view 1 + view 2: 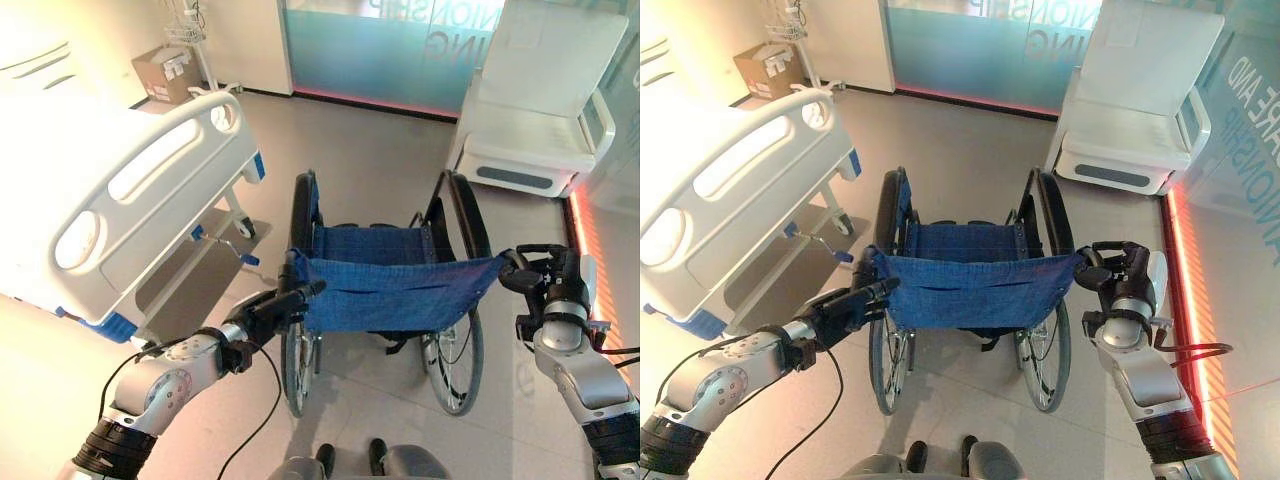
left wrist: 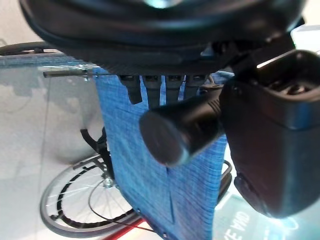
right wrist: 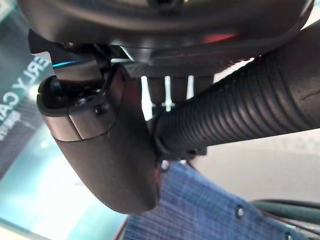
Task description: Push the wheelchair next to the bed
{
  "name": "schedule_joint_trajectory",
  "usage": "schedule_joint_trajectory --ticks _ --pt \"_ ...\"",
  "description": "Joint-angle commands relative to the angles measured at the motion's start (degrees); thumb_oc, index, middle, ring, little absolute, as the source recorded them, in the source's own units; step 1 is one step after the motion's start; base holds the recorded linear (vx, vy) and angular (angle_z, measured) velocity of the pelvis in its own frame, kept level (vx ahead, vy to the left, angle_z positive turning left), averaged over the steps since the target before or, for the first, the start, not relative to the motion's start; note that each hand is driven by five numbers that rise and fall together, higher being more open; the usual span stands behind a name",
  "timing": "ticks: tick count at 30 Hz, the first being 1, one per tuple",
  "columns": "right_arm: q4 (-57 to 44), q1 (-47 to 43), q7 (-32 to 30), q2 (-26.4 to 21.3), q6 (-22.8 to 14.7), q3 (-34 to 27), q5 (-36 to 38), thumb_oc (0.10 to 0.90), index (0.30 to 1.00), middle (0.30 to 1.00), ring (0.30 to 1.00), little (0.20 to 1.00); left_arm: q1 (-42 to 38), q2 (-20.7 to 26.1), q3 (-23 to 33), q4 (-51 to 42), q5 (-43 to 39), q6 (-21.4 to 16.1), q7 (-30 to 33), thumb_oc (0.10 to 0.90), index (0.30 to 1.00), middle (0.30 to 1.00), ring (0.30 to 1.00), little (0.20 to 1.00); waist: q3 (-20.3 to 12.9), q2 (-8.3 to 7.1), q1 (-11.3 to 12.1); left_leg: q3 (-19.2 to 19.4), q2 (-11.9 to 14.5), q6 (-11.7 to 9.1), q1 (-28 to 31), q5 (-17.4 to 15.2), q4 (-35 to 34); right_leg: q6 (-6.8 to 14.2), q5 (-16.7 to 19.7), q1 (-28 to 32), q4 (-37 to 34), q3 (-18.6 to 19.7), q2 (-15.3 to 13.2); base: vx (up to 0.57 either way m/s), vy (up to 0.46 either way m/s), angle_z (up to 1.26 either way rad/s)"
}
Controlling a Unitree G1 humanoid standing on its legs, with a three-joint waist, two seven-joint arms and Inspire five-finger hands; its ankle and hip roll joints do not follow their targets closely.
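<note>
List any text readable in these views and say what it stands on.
On the glass partition: large pale lettering, mirrored and cut off at the edge; not readable whole.
On the cardboard box: labels too small to read.
On the wheelchair and the bed: no print visible.

A hospital or care-room setting.
A white hospital bed [image 1: 110, 190] with moulded side rails stands at 10 o'clock, a white reclining care chair [image 1: 545, 100] at 1 o'clock, an IV stand [image 1: 195, 40] and frosted glass partition [image 1: 380, 45] behind.

Right hand grips a wheelchair [image 1: 385, 290] handle, left hand open at the other — bed [image 1: 120, 200] left.
</note>
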Motion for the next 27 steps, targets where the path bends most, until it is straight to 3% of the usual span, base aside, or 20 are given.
schedule_joint_trajectory --ticks 1,12,27 --pt "-2.3 2.9 1.9 8.1 -7.4 5.3 9.0 0.4 0.3 0.3 0.3 0.3 -0.3 -4.9 1.4 -6.9 -4.5 -5.4 1.6 0.4 0.3 0.3 0.3 0.3 0.9 1.95 -1.1 1.7 -4.1 5.5 7.8 -4.4 -2.9 4.3 16.9 -9.1 -5.3 0.7 1.6 0.04 -0.001 -0.01" --pt "-1.7 4.6 3.2 8.8 -6.7 4.9 8.0 0.4 0.3 0.3 0.3 0.3 -0.4 -6.6 3.3 -6.8 -8.7 -3.9 5.2 0.4 0.3 0.3 0.3 0.3 0.7 1.34 -1.4 1.8 -4.1 5.7 8.7 -4.3 -2.9 4.3 17.0 -8.4 -5.1 0.8 1.8 0.05 -0.003 -0.01" --pt "-3.0 7.8 3.8 9.8 -5.5 3.7 7.4 0.4 0.3 0.3 0.3 0.3 1.8 -9.4 5.0 -6.9 -7.5 -3.9 6.9 0.4 0.3 0.3 0.3 0.3 -0.1 0.34 -1.6 2.0 -3.9 6.1 9.4 -4.6 -1.8 3.4 15.0 -7.1 -3.6 -0.8 2.5 0.1 -0.072 0.0"
